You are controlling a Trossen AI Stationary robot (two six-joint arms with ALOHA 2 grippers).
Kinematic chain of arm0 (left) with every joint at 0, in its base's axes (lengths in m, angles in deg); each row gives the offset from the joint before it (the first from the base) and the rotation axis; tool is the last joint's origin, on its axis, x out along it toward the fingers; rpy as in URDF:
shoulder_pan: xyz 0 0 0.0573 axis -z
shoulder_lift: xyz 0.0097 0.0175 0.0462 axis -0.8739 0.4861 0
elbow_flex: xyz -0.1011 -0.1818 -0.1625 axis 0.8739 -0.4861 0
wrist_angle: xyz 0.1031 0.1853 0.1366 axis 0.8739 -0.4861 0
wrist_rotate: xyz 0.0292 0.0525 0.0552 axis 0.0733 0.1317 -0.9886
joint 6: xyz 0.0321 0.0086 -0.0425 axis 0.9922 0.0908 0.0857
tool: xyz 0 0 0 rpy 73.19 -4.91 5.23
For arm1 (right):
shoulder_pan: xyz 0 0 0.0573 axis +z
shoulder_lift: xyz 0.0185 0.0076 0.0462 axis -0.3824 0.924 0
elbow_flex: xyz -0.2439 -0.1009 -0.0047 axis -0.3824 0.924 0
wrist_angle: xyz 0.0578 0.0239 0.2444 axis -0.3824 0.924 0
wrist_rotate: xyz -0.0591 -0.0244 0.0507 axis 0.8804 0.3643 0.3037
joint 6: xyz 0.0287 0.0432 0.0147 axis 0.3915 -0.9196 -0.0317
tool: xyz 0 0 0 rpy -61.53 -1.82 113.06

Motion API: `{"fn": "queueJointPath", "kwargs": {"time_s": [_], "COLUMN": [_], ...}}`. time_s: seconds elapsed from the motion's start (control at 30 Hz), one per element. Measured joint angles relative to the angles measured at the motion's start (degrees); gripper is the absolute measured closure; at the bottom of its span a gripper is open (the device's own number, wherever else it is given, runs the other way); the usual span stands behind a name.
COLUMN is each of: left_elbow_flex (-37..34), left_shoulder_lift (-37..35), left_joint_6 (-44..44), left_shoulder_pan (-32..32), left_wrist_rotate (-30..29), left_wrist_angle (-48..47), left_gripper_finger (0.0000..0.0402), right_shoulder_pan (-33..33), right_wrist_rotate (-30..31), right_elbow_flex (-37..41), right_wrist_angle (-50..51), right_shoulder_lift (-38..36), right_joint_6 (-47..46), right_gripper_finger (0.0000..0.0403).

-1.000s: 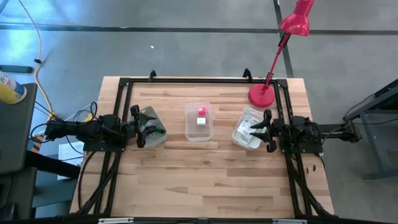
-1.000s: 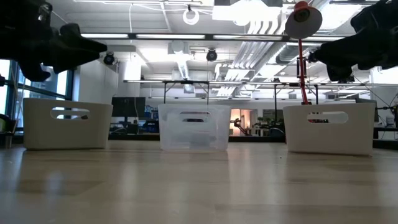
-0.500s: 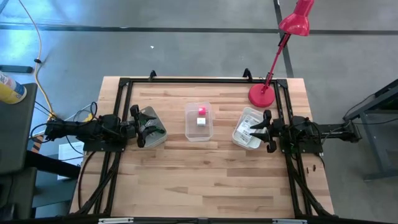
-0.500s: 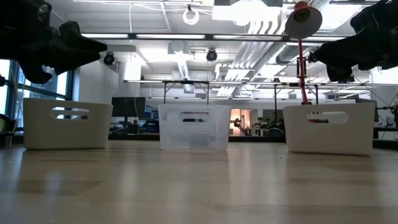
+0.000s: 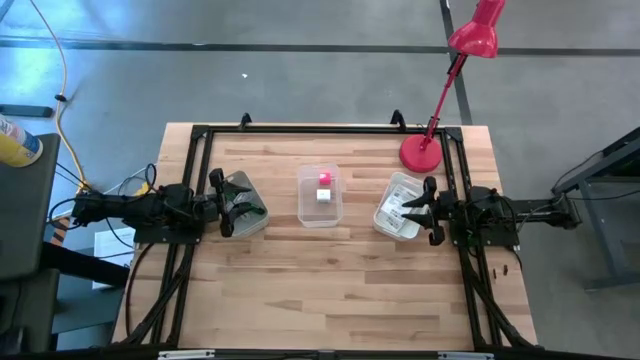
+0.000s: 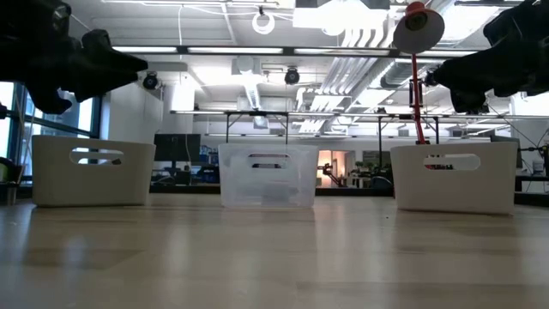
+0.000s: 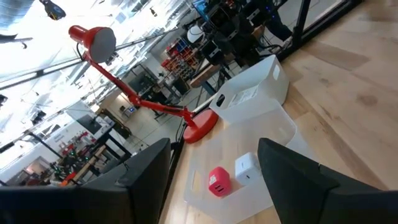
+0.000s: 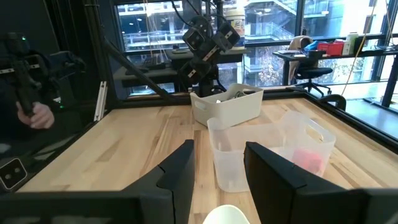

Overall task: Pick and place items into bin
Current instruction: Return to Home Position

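Nothing has visibly shifted over the last second: both arms sit pulled back at the sides of the bench (image 5: 330, 290), exactly as in the earlier frames. At the left, the left gripper (image 5: 222, 205) hangs over the near edge of the left white bin (image 5: 243, 180), its fingers spread apart and holding nothing. That bin seems to hold a thin dark cable (image 5: 252, 207) with a touch of green, though from above this is hard to make out. In the middle stands the transparent bin (image 5: 320, 222) with the pink cube (image 5: 324, 179) and the white cube (image 5: 323, 195) lying just beside each other inside. To the right, the right white bin (image 5: 396, 179) carries flat white printed packets (image 5: 400, 212), and the right gripper (image 5: 429, 211) rests at its outer edge, its fingers likewise released and empty. A red lamp (image 5: 421, 152) stands behind it. No loose item shows on the bench, so the sorting looks finished; only the arms' settling at home seems left.
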Motion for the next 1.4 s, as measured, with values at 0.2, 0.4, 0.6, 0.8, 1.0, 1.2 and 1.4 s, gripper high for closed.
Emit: {"fn": "queueJointPath", "kwargs": {"time_s": [0.2,0.4,0.6,0.8,1.0,1.2,1.4], "left_elbow_flex": [0.0,0.0,0.0,0.0,0.0,0.0,0.0], "left_shoulder_lift": [0.0,0.0,0.01,0.02,0.0,0.0,0.01], "left_joint_6": [-13.54,-16.87,-17.87,-17.75,-17.72,-17.72,-17.72], "left_shoulder_pan": [0.0,0.0,0.0,0.0,0.0,0.0,0.0], "left_wrist_rotate": [1.1,2.2,2.19,2.18,2.18,2.18,2.18], "left_wrist_angle": [-0.18,-0.4,-0.41,-0.43,-0.41,-0.41,-0.42], "left_gripper_finger": [0.0169,0.0169,0.0169,0.0169,0.0169,0.0169,0.0169], "right_shoulder_pan": [0.0,0.0,0.0,0.0,0.0,0.0,-0.01], "right_wrist_rotate": [0.02,0.04,0.04,0.04,0.04,0.04,0.04], "right_elbow_flex": [0.0,0.0,0.0,0.0,0.0,0.0,0.0], "right_wrist_angle": [0.02,0.04,0.04,0.04,0.04,0.04,0.04], "right_shoulder_lift": [-0.01,0.0,-0.02,0.0,-0.02,0.0,-0.01], "right_joint_6": [0.0,0.0,0.0,0.0,0.0,0.0,0.0], "right_gripper_finger": [0.0274,0.0274,0.0274,0.0274,0.0274,0.0274,0.0274]}}
